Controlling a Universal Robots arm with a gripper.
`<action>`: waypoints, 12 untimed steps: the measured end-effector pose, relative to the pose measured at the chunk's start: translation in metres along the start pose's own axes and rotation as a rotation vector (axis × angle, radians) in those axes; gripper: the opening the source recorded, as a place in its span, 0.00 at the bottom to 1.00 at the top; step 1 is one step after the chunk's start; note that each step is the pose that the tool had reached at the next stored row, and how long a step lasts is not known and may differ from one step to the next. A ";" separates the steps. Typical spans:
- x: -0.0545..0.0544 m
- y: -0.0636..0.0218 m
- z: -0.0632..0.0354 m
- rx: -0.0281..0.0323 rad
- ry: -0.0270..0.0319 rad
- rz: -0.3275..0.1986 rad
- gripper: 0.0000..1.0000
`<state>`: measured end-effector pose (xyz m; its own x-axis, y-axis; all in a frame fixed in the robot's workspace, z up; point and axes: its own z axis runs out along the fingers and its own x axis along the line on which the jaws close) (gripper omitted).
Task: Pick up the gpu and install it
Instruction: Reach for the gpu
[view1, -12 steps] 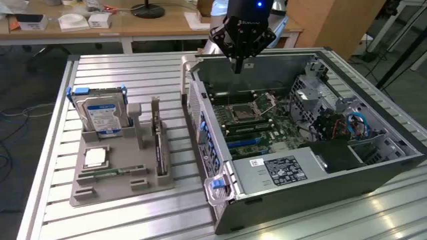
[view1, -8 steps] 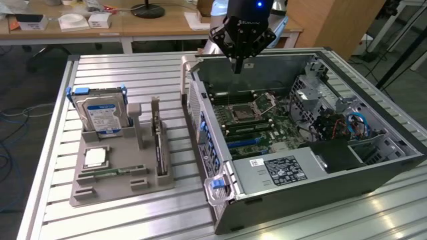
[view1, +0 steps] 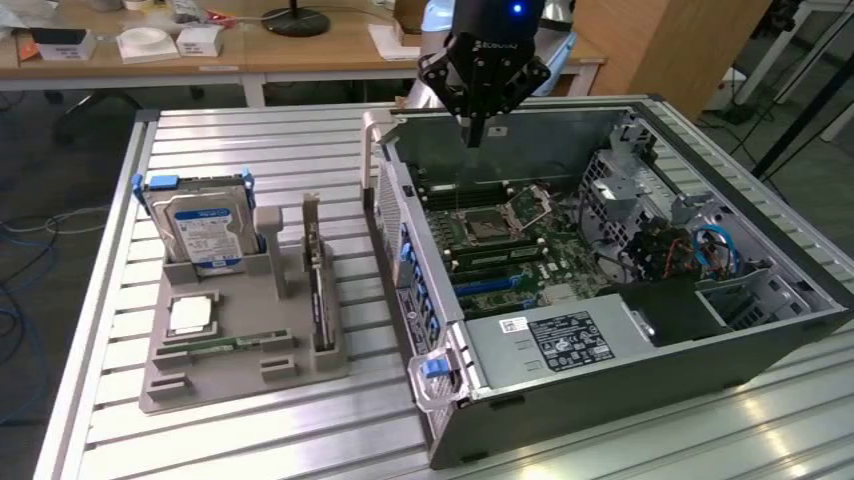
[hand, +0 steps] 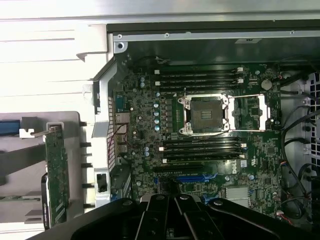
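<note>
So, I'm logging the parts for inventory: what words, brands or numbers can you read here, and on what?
Two brand names can be read.
hard drive label: print too small.
power supply black sticker: white print too small.
gripper housing: pale lettering, "ROBOTIQ".
motherboard white mark by the slots: "DELL".

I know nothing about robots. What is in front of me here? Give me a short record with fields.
end effector: shut, holding nothing, above the open computer case
gpu: standing on edge in the grey holder, on the exterior view's left of the case, untouched
hard drive: upright in the same holder
motherboard: exposed inside the case
surface: slatted metal table
progress: gpu not yet picked up
</note>
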<state>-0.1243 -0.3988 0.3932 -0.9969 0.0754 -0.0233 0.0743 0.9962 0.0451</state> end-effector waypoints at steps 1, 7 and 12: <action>0.001 -0.0001 0.0000 0.0000 0.0000 0.000 0.11; 0.008 -0.0006 0.0000 -0.0001 0.0000 0.000 0.11; 0.015 -0.0011 0.0001 -0.0001 -0.0001 0.000 0.11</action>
<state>-0.1392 -0.3989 0.3927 -0.9969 0.0753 -0.0233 0.0742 0.9962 0.0451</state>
